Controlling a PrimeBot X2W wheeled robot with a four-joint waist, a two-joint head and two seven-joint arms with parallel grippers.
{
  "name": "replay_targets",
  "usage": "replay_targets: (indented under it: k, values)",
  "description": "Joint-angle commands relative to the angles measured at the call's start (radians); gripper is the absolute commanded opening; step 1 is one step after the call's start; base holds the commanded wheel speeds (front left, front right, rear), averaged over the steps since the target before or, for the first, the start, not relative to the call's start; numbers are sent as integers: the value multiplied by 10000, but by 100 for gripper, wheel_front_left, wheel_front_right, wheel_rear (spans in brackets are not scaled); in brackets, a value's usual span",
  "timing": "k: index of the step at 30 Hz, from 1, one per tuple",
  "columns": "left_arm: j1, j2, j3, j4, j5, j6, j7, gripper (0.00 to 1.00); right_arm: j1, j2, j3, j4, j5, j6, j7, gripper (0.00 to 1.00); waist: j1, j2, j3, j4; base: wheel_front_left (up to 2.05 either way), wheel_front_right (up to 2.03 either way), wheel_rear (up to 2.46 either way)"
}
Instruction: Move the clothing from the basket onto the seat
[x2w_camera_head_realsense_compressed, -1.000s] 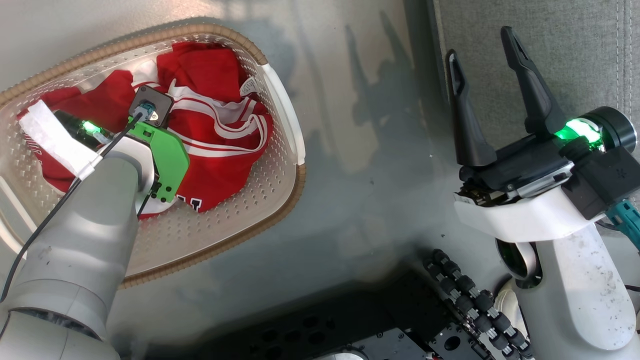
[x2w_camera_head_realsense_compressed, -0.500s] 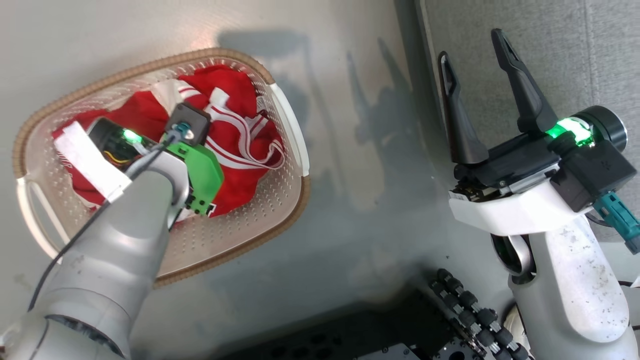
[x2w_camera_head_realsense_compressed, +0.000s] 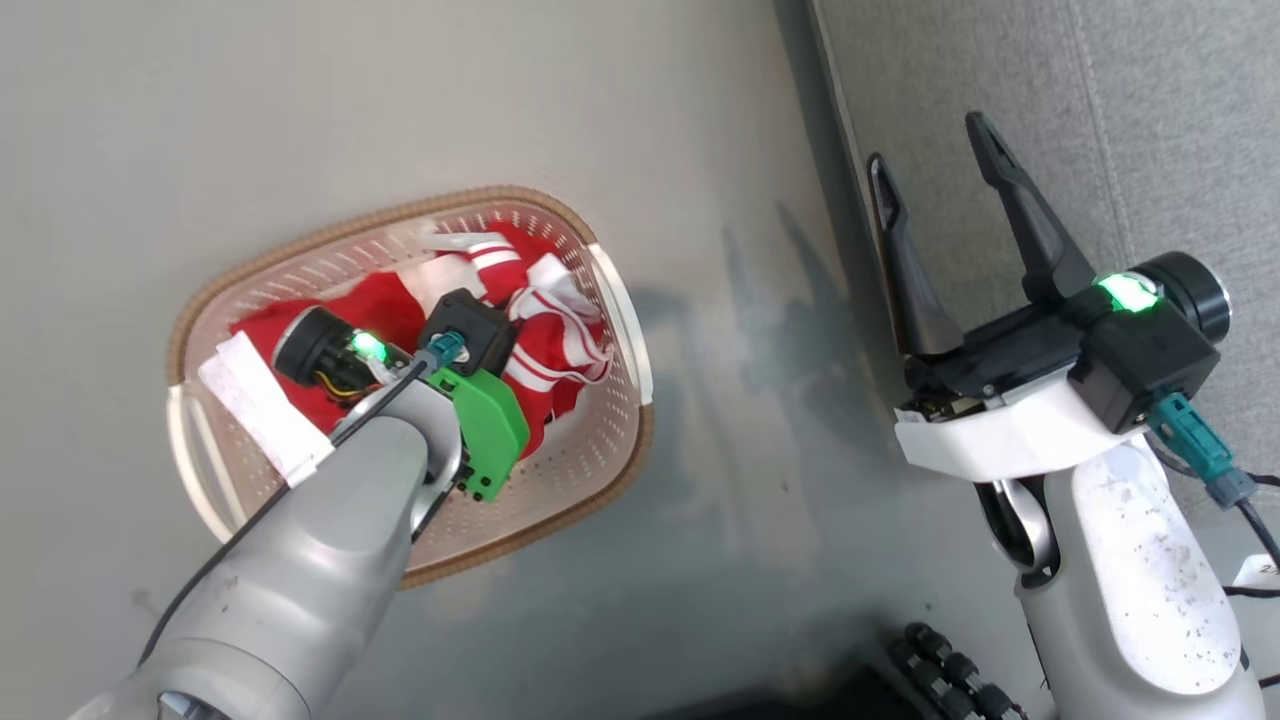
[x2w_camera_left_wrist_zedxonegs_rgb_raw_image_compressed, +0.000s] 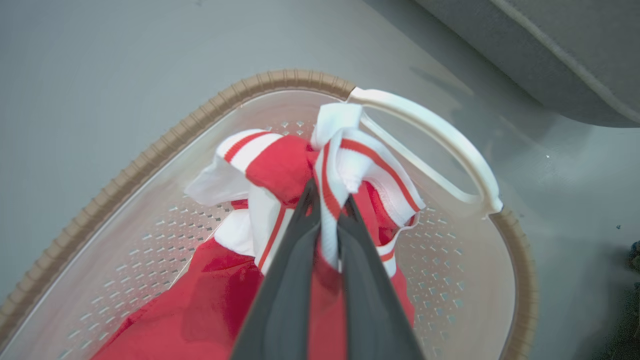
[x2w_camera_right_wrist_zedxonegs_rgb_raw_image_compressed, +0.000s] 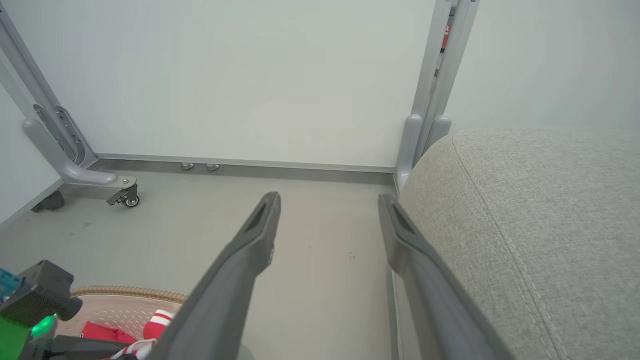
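We log the left hand (x2w_camera_left_wrist_zedxonegs_rgb_raw_image_compressed: 330, 196) clamped on striped red-and-white clothing (x2w_camera_left_wrist_zedxonegs_rgb_raw_image_compressed: 280, 167), which is bunched inside the basket (x2w_camera_left_wrist_zedxonegs_rgb_raw_image_compressed: 165, 145) on the floor (x2w_camera_head_realsense_compressed: 400, 100). The right hand (x2w_camera_head_realsense_compressed: 927, 140) is empty, fingers apart, at the left edge of the seat (x2w_camera_head_realsense_compressed: 1150, 130). Far sticker (x2w_camera_right_wrist_zedxonegs_rgb_raw_image_compressed: 445, 37): writing too small to read.

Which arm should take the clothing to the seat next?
Left: left gripper is shut on the red-and-white striped garment in the cream perforated plastic basket; right gripper is open and empty.
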Motion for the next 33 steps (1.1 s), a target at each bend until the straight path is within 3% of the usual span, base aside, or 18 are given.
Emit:
replay_targets:
  k: [1,21,33]
  values:
    - [272,57,77,-271,-125,4,-68,0,211,-32,-24,92,-77,-10,-29,100,0,77,-1007,539,0,0,0]
    - [2571,381,2194,-4177,763,217,-52,0,1725,-34,-275,975,-108,-10,-29,100,0,77,-4182,1616,0,0,0]
    - [2858,291,3180,-6289,1307,320,-51,0,2598,-33,-330,1141,137,-10,-29,100,0,77,-5451,2010,0,0,0]
